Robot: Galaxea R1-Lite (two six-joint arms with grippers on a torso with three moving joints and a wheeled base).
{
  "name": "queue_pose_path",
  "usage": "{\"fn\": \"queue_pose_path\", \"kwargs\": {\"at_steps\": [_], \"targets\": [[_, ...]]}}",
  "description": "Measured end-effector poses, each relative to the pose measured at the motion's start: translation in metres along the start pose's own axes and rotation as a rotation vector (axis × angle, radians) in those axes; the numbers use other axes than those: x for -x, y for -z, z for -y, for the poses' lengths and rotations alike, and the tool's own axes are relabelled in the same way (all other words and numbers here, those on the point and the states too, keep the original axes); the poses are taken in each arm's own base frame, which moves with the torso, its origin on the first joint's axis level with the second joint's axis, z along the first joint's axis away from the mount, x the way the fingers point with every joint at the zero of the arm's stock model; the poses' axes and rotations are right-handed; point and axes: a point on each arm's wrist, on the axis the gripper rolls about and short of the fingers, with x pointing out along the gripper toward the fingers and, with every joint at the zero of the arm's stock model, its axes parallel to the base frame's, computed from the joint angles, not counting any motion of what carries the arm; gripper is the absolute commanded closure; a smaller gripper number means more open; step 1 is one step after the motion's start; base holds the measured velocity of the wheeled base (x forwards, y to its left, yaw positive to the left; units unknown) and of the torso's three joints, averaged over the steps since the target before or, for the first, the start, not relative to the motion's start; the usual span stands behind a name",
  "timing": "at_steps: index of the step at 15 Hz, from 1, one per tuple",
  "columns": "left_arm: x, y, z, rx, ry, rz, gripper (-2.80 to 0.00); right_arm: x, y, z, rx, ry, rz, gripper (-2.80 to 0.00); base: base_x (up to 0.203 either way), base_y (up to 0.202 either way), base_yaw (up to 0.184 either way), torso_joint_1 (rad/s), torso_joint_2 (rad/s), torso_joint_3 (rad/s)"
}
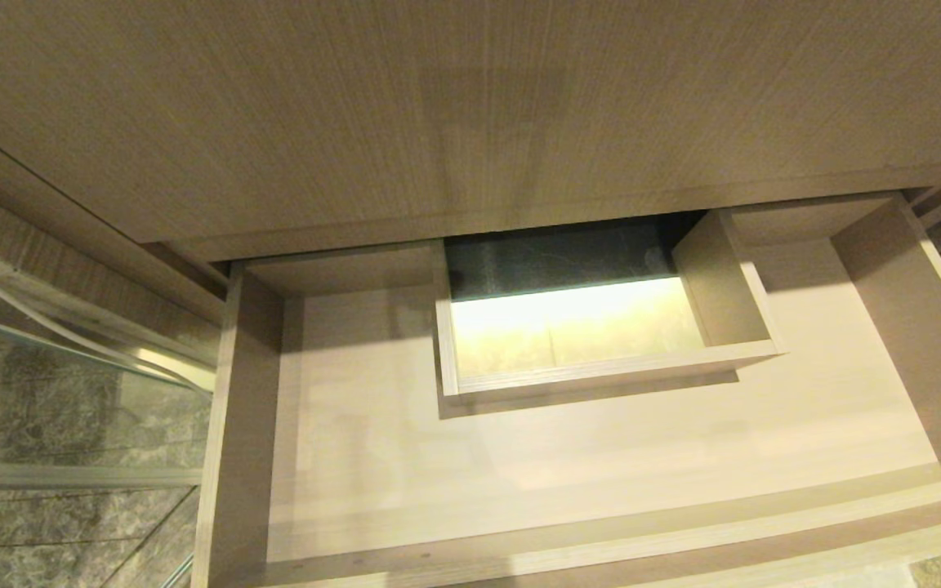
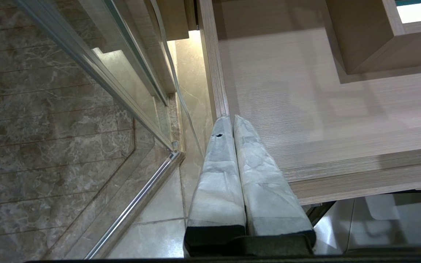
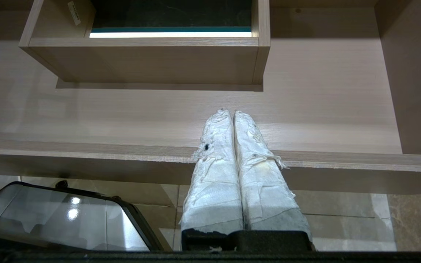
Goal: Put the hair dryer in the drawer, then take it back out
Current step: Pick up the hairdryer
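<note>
Head view: the drawer [image 1: 568, 457] stands pulled open beneath a wood-grain panel [image 1: 438, 114], its floor bare around a boxed cutout [image 1: 601, 327]; the hair dryer appears in no view. Left gripper [image 2: 230, 118] hangs over the drawer's left front corner beside a glass partition [image 2: 97, 73], fingers pressed together, holding nothing. Right gripper [image 3: 231, 112] hovers above the front rail, fingers likewise closed and empty. Locating the dryer likely comes first; a grasp on its handle, clear of the cord, should serve best.
</note>
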Motion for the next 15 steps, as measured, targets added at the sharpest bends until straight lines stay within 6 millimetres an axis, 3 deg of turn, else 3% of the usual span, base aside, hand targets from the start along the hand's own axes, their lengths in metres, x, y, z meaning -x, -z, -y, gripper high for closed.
{"fn": "queue_pose_path", "kwargs": {"at_steps": [15], "targets": [[0.0, 0.0005, 0.0, -0.01, -0.001, -0.005, 0.0, 0.0, 0.0002, 0.0, 0.004, -0.001, -0.002, 0.0, 0.0, 0.0, 0.0, 0.0, 0.0, 0.0]]}}
